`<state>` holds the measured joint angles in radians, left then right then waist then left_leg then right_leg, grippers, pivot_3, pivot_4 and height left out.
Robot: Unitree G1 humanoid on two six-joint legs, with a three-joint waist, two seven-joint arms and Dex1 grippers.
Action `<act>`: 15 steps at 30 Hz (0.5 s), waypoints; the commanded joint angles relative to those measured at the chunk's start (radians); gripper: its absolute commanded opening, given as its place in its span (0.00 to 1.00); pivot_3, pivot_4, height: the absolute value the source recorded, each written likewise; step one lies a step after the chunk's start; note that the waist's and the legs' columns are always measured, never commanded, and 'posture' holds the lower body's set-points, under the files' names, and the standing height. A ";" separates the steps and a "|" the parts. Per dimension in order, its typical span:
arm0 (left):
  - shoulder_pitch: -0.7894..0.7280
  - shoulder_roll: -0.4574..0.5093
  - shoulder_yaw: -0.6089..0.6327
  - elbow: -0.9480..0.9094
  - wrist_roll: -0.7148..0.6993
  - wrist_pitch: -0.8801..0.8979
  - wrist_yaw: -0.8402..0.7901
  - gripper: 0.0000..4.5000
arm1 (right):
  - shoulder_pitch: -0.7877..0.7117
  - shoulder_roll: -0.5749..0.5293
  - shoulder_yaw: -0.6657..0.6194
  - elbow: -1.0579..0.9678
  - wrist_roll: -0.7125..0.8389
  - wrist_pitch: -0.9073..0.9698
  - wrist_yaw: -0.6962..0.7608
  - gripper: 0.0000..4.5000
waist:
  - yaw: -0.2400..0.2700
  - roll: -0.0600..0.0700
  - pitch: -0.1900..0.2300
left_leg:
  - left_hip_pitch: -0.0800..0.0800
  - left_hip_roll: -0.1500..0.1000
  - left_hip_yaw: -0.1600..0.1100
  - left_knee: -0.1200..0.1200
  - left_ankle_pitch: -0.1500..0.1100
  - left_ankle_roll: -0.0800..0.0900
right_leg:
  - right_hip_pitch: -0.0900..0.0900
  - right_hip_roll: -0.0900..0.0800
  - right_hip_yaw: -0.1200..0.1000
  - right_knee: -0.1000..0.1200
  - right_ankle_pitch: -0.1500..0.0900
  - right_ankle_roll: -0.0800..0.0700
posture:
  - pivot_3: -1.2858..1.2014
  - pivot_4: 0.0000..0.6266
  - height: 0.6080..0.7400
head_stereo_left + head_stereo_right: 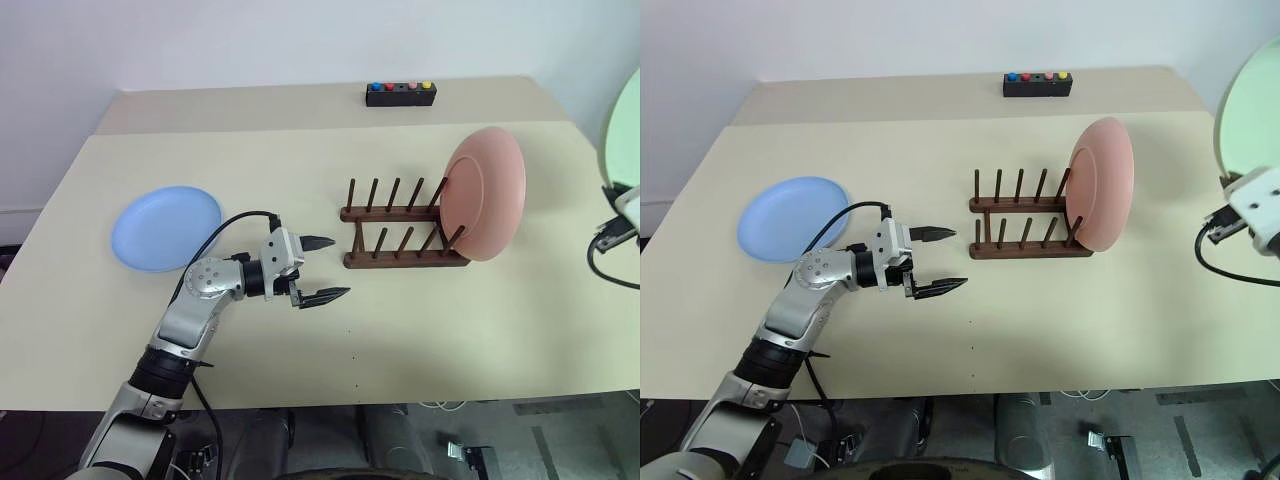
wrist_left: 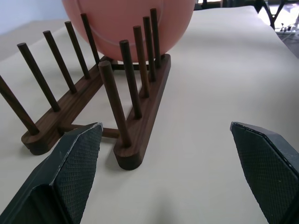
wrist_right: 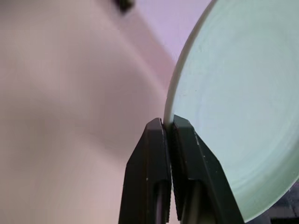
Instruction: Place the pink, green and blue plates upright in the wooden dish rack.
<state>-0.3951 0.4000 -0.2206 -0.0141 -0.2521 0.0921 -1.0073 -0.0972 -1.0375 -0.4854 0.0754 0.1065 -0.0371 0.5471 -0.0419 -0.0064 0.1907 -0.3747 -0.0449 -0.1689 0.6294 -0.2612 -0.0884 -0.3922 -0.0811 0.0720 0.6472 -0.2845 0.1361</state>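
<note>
While the pink plate [image 1: 485, 193] stands upright in the last slot at the right end of the wooden dish rack [image 1: 403, 237], the green plate [image 1: 1252, 105] is up in the air at the right edge of the scene, its rim pinched between the closed fingers of the right gripper [image 3: 168, 128]. The blue plate [image 1: 166, 228] lies flat on the table [image 1: 480, 330] at the left, well apart from the rack. The left gripper [image 1: 322, 269] hovers just left of the rack's empty end (pointing toward it), its two fingers spread wide and holding nothing.
</note>
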 commanded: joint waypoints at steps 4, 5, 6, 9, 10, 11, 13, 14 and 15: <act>-0.014 -0.003 0.003 0.006 0.001 -0.023 -0.011 1.00 | -0.086 0.008 -0.099 -0.294 0.237 0.142 0.070 0.01 | 0.000 0.000 0.000 | 0.000 0.000 0.000 0.000 0.000 0.000 | 0.000 0.000 0.000 0.000 0.000 0.000 | 0.52 0.24 1.00; -0.016 -0.004 0.004 0.009 0.003 -0.025 -0.011 1.00 | -0.102 0.012 -0.096 -0.328 0.273 0.168 0.078 0.01 | 0.000 0.000 0.000 | 0.000 0.000 0.000 0.000 0.000 0.000 | 0.000 0.000 0.000 0.000 0.000 0.000 | 0.52 0.24 1.00; -0.021 -0.003 0.012 0.015 0.005 -0.032 -0.007 1.00 | -0.128 0.020 -0.083 -0.381 0.339 0.211 0.083 0.01 | 0.000 0.000 0.000 | 0.000 0.000 0.000 0.000 0.000 0.000 | 0.000 0.000 0.000 0.000 0.000 0.000 | 0.52 0.24 1.00; -0.035 0.003 0.039 0.019 0.003 -0.052 0.005 1.00 | -0.188 0.042 -0.056 -0.488 0.490 0.317 0.089 0.01 | 0.003 -0.001 0.000 | 0.000 0.000 0.000 0.000 0.000 0.000 | 0.000 0.000 0.000 0.000 0.000 0.000 | 0.52 0.24 1.00; -0.039 0.007 0.049 0.012 -0.005 -0.047 0.008 1.00 | -0.205 0.052 -0.050 -0.515 0.536 0.345 0.088 0.01 | 0.004 -0.001 0.000 | 0.000 0.001 0.000 0.000 0.000 0.000 | 0.000 0.000 0.000 0.000 0.000 0.000 | 0.52 0.24 1.00; -0.040 0.014 0.062 0.003 -0.011 -0.047 0.012 1.00 | -0.224 0.064 -0.040 -0.546 0.598 0.378 0.084 0.01 | 0.006 -0.002 0.001 | 0.000 0.001 0.000 0.000 0.000 0.000 | 0.000 0.000 0.000 0.000 0.000 0.000 | 0.52 0.24 1.00; -0.038 0.028 0.083 -0.008 -0.022 -0.044 0.018 1.00 | -0.257 0.086 -0.022 -0.595 0.705 0.438 0.070 0.01 | 0.006 -0.002 0.001 | -0.001 0.001 -0.001 0.000 0.000 0.000 | 0.000 0.000 0.000 0.000 0.000 0.000 | 0.52 0.24 1.00; -0.035 0.033 0.091 -0.012 -0.025 -0.042 0.020 1.00 | -0.272 0.095 -0.013 -0.615 0.749 0.463 0.063 0.01 | 0.006 -0.002 0.001 | -0.001 0.001 -0.001 0.000 0.000 0.000 | 0.000 0.000 0.000 0.000 0.000 0.000 | 0.52 0.24 1.00; -0.032 0.039 0.099 -0.015 -0.028 -0.039 0.021 1.00 | -0.287 0.107 -0.002 -0.632 0.799 0.488 0.051 0.01 | 0.006 -0.002 0.001 | -0.001 0.001 -0.001 0.000 0.000 0.000 | 0.000 0.000 0.000 0.000 0.000 0.000 | 0.52 0.24 1.00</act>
<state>-0.4253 0.4336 -0.1512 0.0106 -0.2555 0.0598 -0.9921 -0.3554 -0.9371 -0.4775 -0.5056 0.8177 0.4218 0.6216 -0.0356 -0.0079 0.1916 -0.3755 -0.0442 -0.1696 0.6290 -0.2613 -0.0882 -0.3927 -0.0811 0.0716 0.6469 -0.2845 0.1360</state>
